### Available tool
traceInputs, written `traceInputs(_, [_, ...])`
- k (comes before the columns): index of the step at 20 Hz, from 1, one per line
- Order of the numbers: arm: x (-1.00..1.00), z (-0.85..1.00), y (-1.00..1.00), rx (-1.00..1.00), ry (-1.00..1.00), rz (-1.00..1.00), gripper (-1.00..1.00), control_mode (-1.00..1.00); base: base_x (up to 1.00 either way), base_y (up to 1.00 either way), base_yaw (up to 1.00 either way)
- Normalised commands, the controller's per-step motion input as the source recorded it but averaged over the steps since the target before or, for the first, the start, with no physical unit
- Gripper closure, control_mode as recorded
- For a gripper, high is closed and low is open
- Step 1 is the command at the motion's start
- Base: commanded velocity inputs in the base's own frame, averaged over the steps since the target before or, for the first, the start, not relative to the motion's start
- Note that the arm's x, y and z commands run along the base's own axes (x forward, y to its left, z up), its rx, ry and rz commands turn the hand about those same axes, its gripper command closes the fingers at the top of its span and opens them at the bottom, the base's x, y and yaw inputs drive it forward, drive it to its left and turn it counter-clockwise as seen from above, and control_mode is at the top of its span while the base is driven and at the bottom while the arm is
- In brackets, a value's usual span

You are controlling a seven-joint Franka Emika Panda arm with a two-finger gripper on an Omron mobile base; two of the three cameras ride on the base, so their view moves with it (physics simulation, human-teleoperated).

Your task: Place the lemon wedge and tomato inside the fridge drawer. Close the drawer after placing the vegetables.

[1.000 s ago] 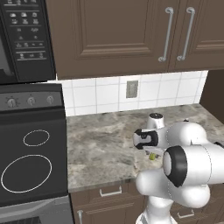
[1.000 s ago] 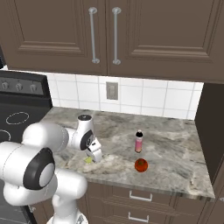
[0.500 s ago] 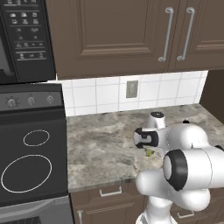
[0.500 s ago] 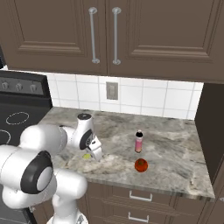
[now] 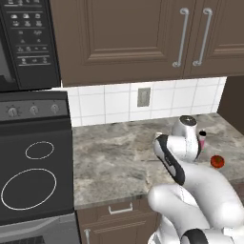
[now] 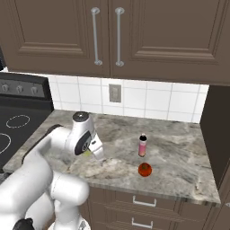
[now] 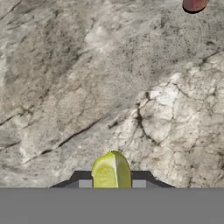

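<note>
Above the counter (image 6: 179,148), gripper (image 7: 112,183) pinches lemon wedge (image 7: 111,169).

Counter (image 6: 179,157) bare left of pink bottle (image 6: 143,145); tomato (image 6: 144,169) sits just in front of bottle, cabinets (image 6: 148,36) overhead.

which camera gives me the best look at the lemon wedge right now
The hand view: the lemon wedge sits close up, clamped between the jaws above the counter. The right base view shows a small yellow-green speck at the gripper. In the left base view the arm covers it.
</note>
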Motion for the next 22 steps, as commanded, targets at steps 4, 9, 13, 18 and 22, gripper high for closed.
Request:
traceInputs(4, [-0.71,0.76,0.00,-0.01,-0.24,-0.05,1.00,-1.00,0.00,0.00,0.00])
traceInputs(9, [-0.69,0.83,0.00,0.00,-0.21,-0.05,1.00,-1.00,0.00,0.00,0.00])
traceInputs(13, [-0.63,0.81,0.18,-0.02,-0.15,-0.03,1.00,-1.00,0.00,0.00,0.00])
traceInputs(18, [-0.64,0.74,0.19,-0.03,-0.13,-0.03,1.00,-1.00,0.00,0.00,0.00])
traceInputs(22, [-0.40,0.13,0.45,-0.09,-0.06,-0.02,1.00,-1.00,0.00,0.00,0.00])
